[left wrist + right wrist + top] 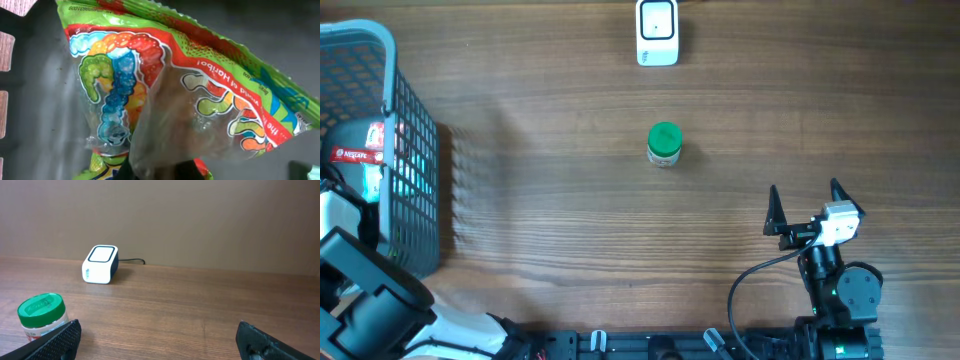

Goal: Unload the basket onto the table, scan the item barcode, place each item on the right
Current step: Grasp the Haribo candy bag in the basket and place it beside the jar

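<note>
Inside the basket (pixel 415 130), the left fingers (pixel 165 171) are pinching shut on the gummy candy bag (pixel 200 85); the right fingers (pixel 57 339) are hanging wide open, empty, over the bench (pixel 570 200).

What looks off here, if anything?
Nothing stands out. The green-lidded jar stands upright mid-table, the scanner sits upright at the far edge, and the basket sits at the left. The candy bag in the left wrist view is crinkled, with no visible tear or spill.
</note>
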`<state>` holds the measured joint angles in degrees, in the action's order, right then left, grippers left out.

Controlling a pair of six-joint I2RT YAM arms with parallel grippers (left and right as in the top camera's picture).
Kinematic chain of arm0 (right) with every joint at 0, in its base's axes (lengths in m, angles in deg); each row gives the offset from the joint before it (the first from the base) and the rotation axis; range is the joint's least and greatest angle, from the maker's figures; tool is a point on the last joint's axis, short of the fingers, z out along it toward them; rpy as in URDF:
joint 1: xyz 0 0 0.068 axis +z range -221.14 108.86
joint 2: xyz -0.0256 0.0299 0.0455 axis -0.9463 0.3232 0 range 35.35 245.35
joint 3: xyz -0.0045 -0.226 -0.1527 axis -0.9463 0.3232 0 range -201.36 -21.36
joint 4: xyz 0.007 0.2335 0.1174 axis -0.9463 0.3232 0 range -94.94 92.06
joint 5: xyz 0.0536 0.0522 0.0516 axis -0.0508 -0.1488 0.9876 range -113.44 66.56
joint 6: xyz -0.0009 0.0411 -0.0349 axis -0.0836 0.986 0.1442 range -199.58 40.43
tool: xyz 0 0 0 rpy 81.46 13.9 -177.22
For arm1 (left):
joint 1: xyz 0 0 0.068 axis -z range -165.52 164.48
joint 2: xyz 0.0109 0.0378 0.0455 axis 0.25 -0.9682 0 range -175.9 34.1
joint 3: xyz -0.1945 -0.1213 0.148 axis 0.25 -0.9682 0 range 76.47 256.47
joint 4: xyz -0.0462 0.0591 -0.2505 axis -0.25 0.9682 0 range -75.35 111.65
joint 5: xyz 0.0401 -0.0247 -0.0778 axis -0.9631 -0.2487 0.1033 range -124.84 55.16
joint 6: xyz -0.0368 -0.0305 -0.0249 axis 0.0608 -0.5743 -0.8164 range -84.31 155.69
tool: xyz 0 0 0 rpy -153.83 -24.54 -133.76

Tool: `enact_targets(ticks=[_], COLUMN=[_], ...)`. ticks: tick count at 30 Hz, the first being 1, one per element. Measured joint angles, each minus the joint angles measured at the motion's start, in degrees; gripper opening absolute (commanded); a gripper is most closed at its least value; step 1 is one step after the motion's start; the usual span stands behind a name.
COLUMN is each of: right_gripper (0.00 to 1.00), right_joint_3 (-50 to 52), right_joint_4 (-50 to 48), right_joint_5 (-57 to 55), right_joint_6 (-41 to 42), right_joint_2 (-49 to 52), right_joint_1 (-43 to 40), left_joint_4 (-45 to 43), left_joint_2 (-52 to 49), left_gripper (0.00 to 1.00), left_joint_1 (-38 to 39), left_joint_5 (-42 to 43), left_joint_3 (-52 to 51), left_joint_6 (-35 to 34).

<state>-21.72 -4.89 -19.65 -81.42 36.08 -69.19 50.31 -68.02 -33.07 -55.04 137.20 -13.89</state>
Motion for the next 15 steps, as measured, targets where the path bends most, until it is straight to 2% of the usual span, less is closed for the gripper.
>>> enact_targets(ticks=[2, 5, 8, 9, 12, 15], right_gripper=[1.00, 1.00, 0.99, 1.00, 1.00, 1.00], right_joint_3=[0.0, 0.0, 0.0, 0.0, 0.0, 0.0], right_joint_4=[0.0, 0.0, 0.0, 0.0, 0.0, 0.0], right_joint_5=[0.0, 0.0, 0.0, 0.0, 0.0, 0.0], right_joint_6=[0.0, 0.0, 0.0, 0.0, 0.0, 0.0], right_joint_2=[0.0, 0.0, 0.0, 0.0, 0.0, 0.0], right_joint_1=[0.0, 0.0, 0.0, 0.0, 0.0, 0.0], left_joint_4=[5.4, 14.4, 16.8, 16.8, 14.7, 12.8], left_joint_2=[0.2, 2.2, 8.6, 15.1, 28.9, 39.7], left_gripper=[0.04, 0.04, 0.04, 0.04, 0.04, 0.04], left_joint_1=[-0.1, -0.2, -0.2, -0.2, -0.2, 2.8], left_joint_5=[1.4, 8.7, 12.9, 14.1, 17.0, 27.9], left_joint_3=[2.1, 8.0, 15.2, 18.6, 19.9, 19.9], left_joint_6=[0.0, 0.0, 0.0, 0.0, 0.0, -0.2])
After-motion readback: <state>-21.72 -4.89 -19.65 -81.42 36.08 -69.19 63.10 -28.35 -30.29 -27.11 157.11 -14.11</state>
